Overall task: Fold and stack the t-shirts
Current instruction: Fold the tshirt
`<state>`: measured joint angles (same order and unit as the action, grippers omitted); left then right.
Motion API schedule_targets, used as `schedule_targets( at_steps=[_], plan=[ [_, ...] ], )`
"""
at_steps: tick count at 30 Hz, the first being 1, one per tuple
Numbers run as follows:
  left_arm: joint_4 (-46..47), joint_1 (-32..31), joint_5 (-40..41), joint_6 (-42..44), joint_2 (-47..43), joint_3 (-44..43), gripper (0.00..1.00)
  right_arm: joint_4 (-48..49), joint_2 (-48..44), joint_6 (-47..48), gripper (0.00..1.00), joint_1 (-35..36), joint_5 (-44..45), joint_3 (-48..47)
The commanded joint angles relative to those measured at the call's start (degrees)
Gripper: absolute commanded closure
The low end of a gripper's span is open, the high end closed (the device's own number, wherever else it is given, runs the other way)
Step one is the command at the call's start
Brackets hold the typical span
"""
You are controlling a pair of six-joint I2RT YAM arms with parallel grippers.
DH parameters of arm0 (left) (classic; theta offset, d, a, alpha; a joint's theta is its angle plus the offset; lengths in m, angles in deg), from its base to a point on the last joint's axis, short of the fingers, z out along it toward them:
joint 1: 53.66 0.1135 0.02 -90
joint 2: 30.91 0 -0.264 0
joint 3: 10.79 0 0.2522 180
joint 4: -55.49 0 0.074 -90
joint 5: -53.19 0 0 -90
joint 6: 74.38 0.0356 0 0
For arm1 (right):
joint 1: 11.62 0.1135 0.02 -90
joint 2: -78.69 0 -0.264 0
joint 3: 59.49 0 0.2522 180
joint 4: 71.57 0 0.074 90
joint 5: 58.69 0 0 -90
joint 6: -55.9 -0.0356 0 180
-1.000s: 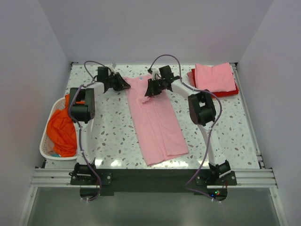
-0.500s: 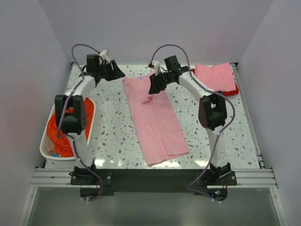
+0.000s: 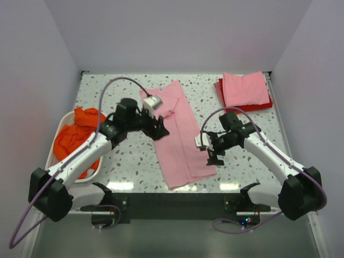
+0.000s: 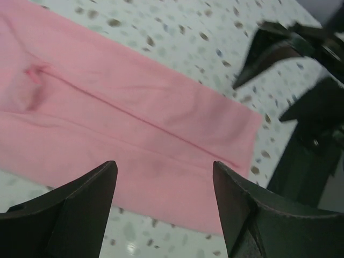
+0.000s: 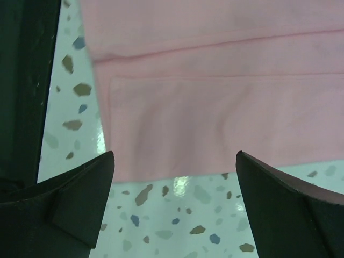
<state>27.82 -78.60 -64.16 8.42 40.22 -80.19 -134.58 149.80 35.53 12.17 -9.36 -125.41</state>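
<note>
Jaws of the left gripper [image 3: 160, 130] and the right gripper [image 3: 211, 153] stood wide apart and held nothing. The long pink t-shirt [image 3: 180, 145], folded lengthwise into a strip, lay flat on the speckled table [image 3: 129, 161], with the left gripper over its left edge and the right gripper just beside its right edge. Far right of this strip a folded pink t-shirt [image 3: 244, 88] lay on a red t-shirt [image 3: 264, 104], and left of the strip an orange t-shirt [image 3: 69, 145] sat in the white basket [image 3: 63, 119].
</note>
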Motion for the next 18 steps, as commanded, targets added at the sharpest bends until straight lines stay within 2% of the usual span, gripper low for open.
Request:
schedule_targets(
  at_steps=[1, 3, 4, 7, 8, 11, 18],
  plan=[
    [-4.5, -16.6, 9.6, 1.9, -11.4, 6.1, 0.24, -8.4, -3.3, 19.0, 0.03, -1.5, 0.5, 4.3],
    [-5.2, -23.9, 14.7, -1.0, -12.4, 9.3, 0.25, -8.0, -4.5, 19.6, 0.03, -1.6, 1.3, 7.9],
    [-6.5, -31.6, 19.6, -3.5, -11.3, 9.9, 0.26, -7.5, -4.6, 20.5, 0.04, -1.6, 2.1, 8.9],
    [-10.0, -44.5, 33.2, -8.7, -5.6, 11.0, 0.27, -6.0, -3.2, 20.2, 0.05, -1.6, 3.0, 10.4],
    [-10.4, -46.7, 36.1, -9.9, -4.1, 11.3, 0.27, -5.9, -2.4, 19.9, 0.05, -1.8, 2.9, 10.3],
    [-10.3, -51.9, 43.4, -12.6, 0.6, 12.0, 0.28, -5.7, -1.2, 19.9, 0.05, -1.7, 2.3, 10.3],
    [-6.0, -54.2, 45.3, -12.0, 7.4, 13.4, 0.28, -3.9, 2.3, 19.9, 0.06, -1.7, 0.9, 11.7]
  ],
)
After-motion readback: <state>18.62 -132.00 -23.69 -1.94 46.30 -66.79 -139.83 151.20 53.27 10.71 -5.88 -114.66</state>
